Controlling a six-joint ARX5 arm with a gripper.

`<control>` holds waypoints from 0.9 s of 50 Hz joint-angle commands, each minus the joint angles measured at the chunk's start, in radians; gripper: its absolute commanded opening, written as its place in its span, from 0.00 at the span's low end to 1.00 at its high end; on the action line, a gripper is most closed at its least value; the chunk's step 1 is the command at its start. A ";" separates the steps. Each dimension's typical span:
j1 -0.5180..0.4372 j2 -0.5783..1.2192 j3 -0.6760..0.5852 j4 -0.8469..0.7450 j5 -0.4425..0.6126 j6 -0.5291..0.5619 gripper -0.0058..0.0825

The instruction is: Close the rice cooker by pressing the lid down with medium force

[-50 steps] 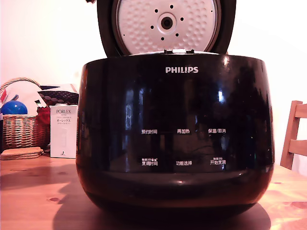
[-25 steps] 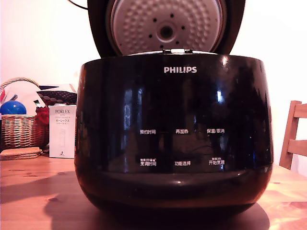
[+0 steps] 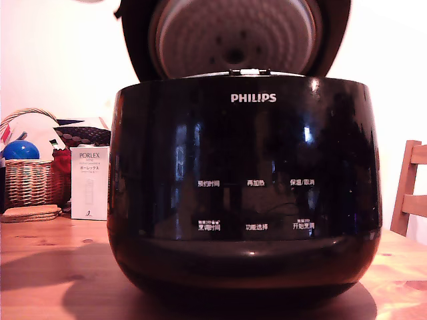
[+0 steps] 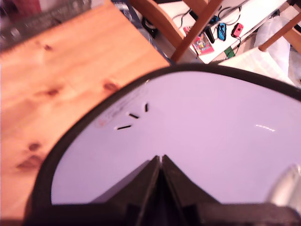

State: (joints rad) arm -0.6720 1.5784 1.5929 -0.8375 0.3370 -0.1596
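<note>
Gripper seen only in the wrist view, black fingers pressed together, tips meeting, no gap between them

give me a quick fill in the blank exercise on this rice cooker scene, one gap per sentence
1. The white logo on the glossy black rice cooker reads ____.
2. The round black lid with its white dimpled inner plate is not yet ____.
3. In the wrist view, the black gripper has its fingertips ____.
4. The ball in the wicker basket is ____.

Missing words: PHILIPS; closed; together; blue
</note>
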 commanded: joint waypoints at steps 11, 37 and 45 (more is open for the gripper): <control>-0.060 -0.051 -0.152 0.103 -0.080 -0.051 0.04; -0.152 -0.188 -0.406 0.302 -0.286 -0.123 0.04; -0.198 -0.217 -0.484 0.351 -0.374 -0.122 0.04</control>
State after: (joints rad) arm -0.8497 1.3544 1.1740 -0.4778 -0.0154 -0.2813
